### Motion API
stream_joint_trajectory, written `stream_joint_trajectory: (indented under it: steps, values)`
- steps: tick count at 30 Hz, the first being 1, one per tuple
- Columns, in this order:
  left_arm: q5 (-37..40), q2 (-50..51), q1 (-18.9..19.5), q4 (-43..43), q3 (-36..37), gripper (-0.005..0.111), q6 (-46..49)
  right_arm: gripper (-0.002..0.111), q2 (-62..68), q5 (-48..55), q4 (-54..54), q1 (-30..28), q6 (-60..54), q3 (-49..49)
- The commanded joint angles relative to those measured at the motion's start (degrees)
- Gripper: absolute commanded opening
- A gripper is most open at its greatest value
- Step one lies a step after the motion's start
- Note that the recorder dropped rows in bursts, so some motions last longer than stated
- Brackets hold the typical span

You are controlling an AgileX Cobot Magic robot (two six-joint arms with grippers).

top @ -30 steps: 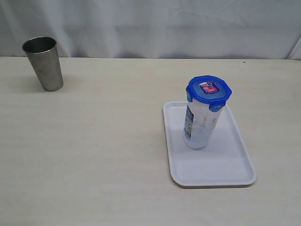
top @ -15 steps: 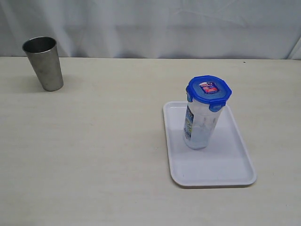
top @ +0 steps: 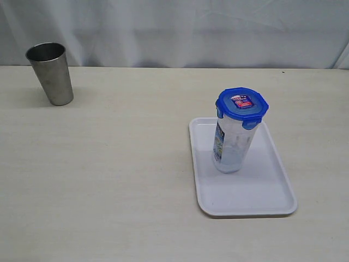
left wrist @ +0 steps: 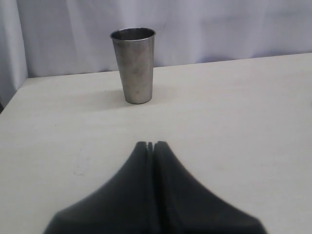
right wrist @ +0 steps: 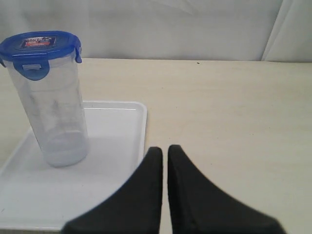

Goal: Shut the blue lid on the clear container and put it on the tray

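Clear container (top: 233, 147), blue lid (top: 242, 103) seemingly latched, stands toward the far edge of the tray (top: 262, 202), near half bare; left gripper (left wrist: 150, 145) and right gripper (right wrist: 165, 148) closed, empty.

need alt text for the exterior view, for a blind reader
A tall clear plastic container with a bright blue snap lid stands upright on a flat white rectangular tray, on a pale table; a tapered steel cup stands far left.

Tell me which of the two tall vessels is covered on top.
The clear container, standing on the tray: the blue lid sits on it. The steel cup, far left in the exterior view, is open-topped.
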Motion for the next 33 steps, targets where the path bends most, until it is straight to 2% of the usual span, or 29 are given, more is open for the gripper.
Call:
stream_joint_trajectory:
  steps: [1,33]
  values:
    - [-0.33,-0.10,0.15,-0.47,0.20,0.000,0.05,0.004,-0.28,0.64,0.10,0.09,-2.51,0.11]
    - [-0.33,-0.10,0.15,-0.47,0.20,0.000,0.05,0.004,-0.28,0.64,0.35,0.09,-2.80,0.11]
